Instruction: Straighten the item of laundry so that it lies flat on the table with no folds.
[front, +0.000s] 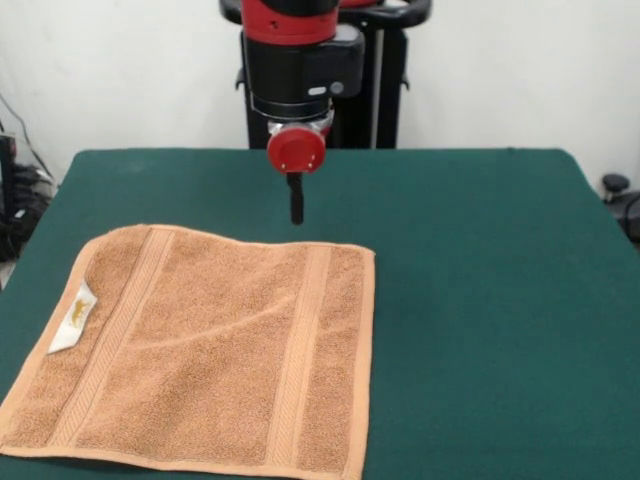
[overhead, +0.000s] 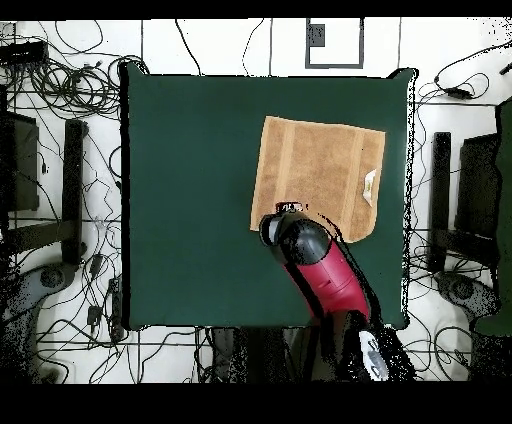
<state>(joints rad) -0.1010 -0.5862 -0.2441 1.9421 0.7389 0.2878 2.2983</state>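
On the table (front: 480, 260), the towel (front: 210, 350) lies spread flat.
Above the towel, near its far edge, the gripper (front: 296, 212) hangs; whether its grip is open or closed cannot be made out.

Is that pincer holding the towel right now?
No, the pincer hangs above the towel, near its far edge.

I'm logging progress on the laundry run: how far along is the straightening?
Nearly done: the towel lies spread flat on the table, border bands straight, tag showing, no folds visible. The gripper hangs above its far edge, holding nothing. Only faint ripples might need smoothing.
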